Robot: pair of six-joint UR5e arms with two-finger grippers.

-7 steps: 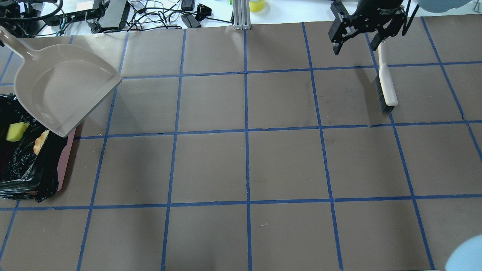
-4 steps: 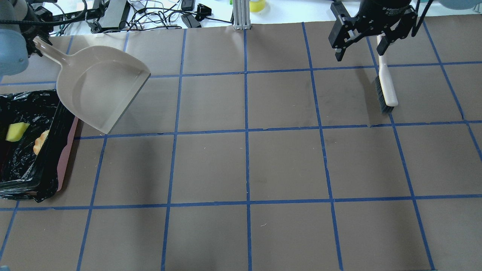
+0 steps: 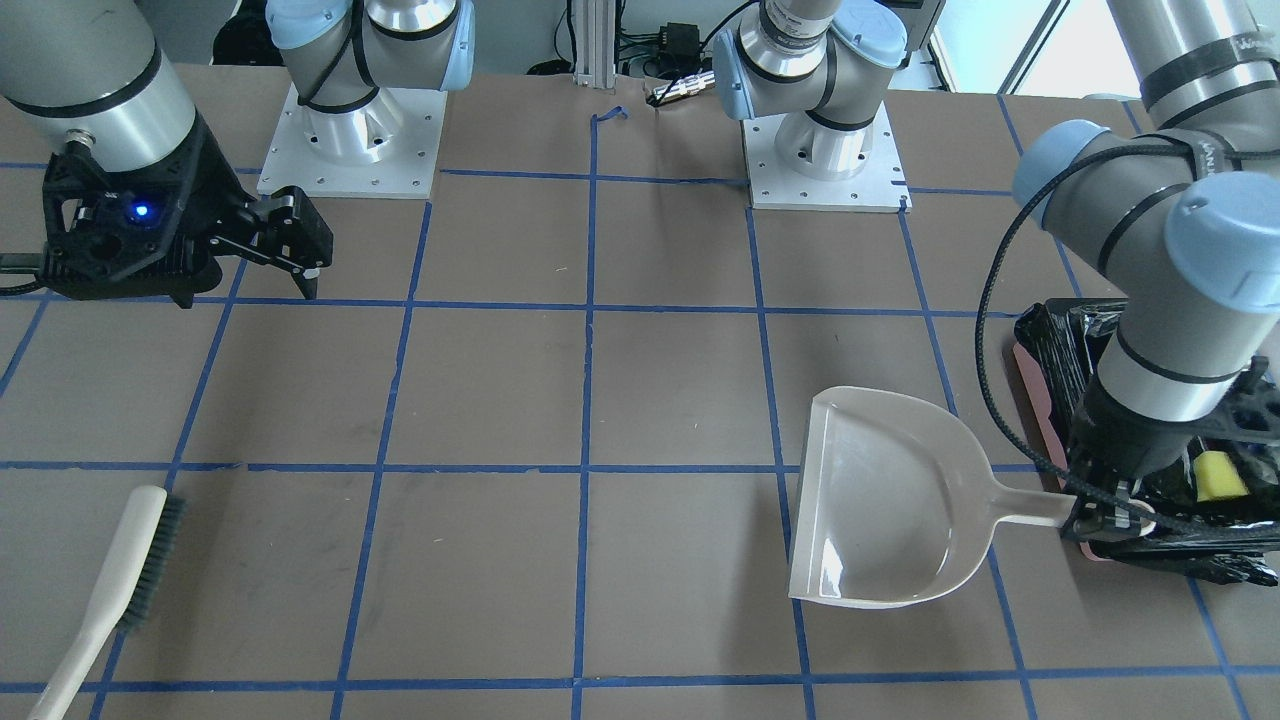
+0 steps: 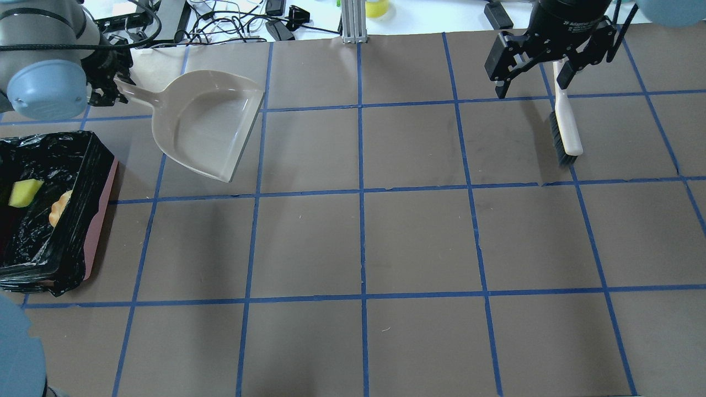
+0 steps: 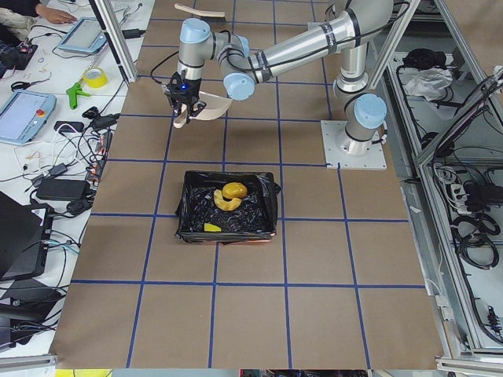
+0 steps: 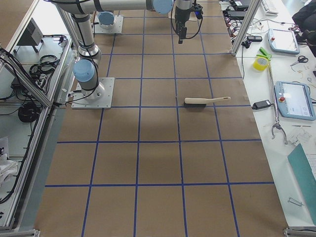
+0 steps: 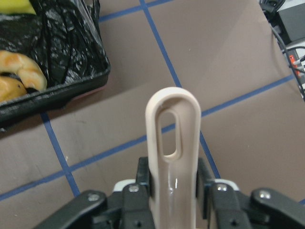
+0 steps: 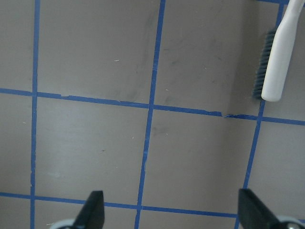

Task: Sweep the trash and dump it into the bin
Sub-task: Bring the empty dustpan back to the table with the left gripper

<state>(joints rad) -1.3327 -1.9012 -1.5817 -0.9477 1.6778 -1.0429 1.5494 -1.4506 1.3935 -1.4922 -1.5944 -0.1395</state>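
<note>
The bin (image 4: 83,165), pink-sided with a black bag, stands at the table's left edge. In it lie the yellow sponge wedge (image 4: 23,192) and the tan lump (image 4: 58,208). The exterior left view shows the lump (image 5: 234,189), the curved crescent piece (image 5: 228,203) and the sponge (image 5: 212,227) inside. My left gripper (image 4: 113,91) is shut on the handle (image 7: 172,138) of the empty beige dustpan (image 4: 209,129), to the right of and beyond the bin. My right gripper (image 4: 530,88) is open and empty above the table, to the left of the brush.
The brush (image 4: 565,127) lies on the table at the far right, bristles toward the left. Cables and power bricks (image 4: 165,22) crowd the far edge. A metal post (image 4: 351,22) stands at the far middle.
My left arm has carried the dustpan to the right, from over the bin's far corner out over the table, turning its mouth to the right. The right gripper has drifted slightly right.
</note>
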